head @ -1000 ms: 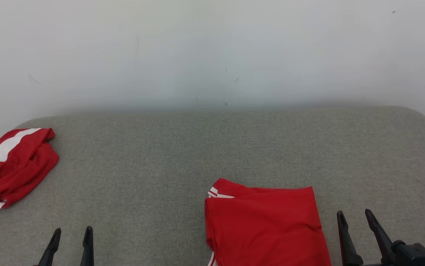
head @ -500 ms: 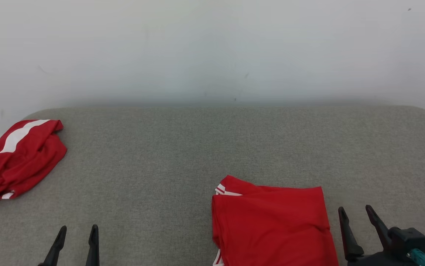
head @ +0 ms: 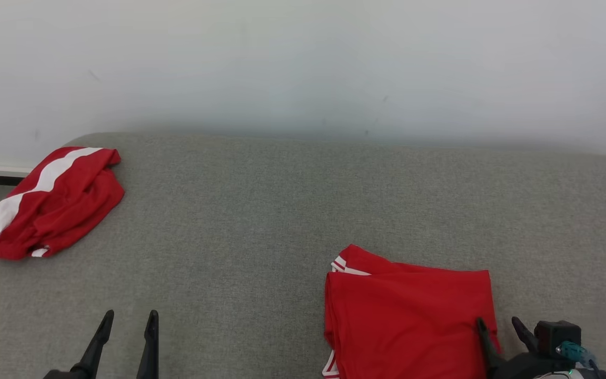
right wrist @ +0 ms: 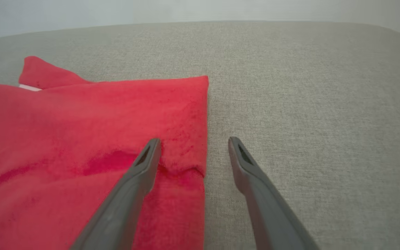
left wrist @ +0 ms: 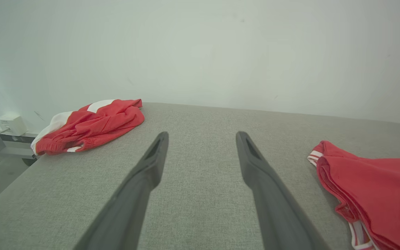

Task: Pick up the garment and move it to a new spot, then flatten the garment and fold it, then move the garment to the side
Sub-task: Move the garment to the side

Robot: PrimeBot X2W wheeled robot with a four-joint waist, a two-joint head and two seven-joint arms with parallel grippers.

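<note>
Fingers [right wrist: 141,173] of the right gripper [head: 497,325]: spread wide, nothing held. They straddle the right edge of the folded red cloth garment with white striped trim [head: 408,316]. The left finger is over the cloth, where a small dimple shows at its tip. The right finger is over the bare grey woven fabric surface [head: 255,210]. Contact with the cloth: cannot tell. Left gripper [head: 130,316]: also wide open and empty, near left, well apart from the garment. The garment lies near right, flat, with its layers stacked. A crumpled red and white garment [head: 55,202] sits far left.

Judgement: folding looks done; the step in hand is moving the stack aside. To do it well:
- Sink the fingers low enough to catch every layer at the edge and close firmly.
- Travel low and slow so the fold does not open.
- Bring the left gripper to the left edge if the stack sags.
- Keep clear of the crumpled piece.
</note>
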